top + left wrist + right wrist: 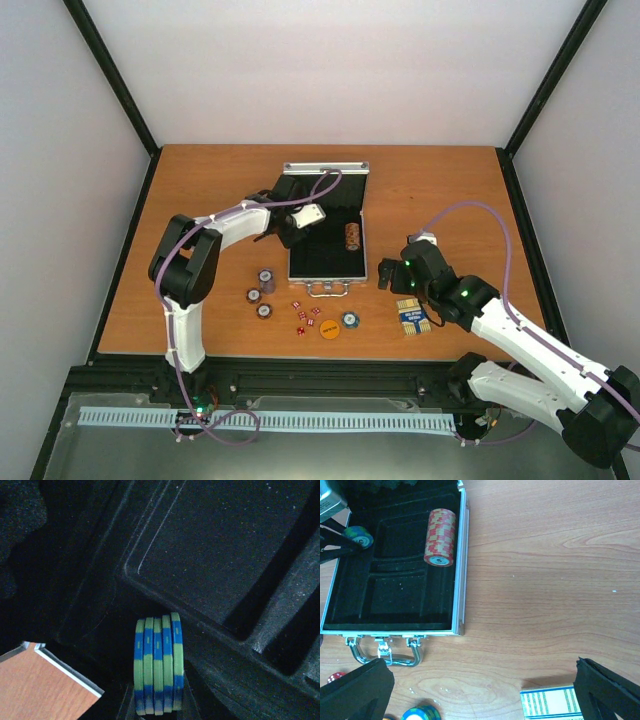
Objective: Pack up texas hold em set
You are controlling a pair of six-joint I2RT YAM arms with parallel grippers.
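Up top, the case (320, 262) sits open mid-table (450, 190), lid standing on the far side and handle (328, 289) pointing at the near edge. There's bare wood to its right and far left. The near side is crowded though: 3 chip piles (264, 278) near left, then dice (305, 315), orange disc (329, 328) and card deck (412, 317) toward the right. Left gripper (298, 225) is over the case's left half. Right gripper (398, 278) hangs just right of the case, by the deck's far end.

Left wrist view: jaws clenched on 5 blue-green chips (157, 672) standing on edge, stack axis running left-right in the view. They're low among the black lining's ridges, with the silver rim close on the left.

Right wrist view: jaws spread wide, fingers (355, 690) holding nothing, open wood between them. A red chip stack (440, 537) lies on its side in the case's rightmost slot, long axis near-far, hugging the right wall.
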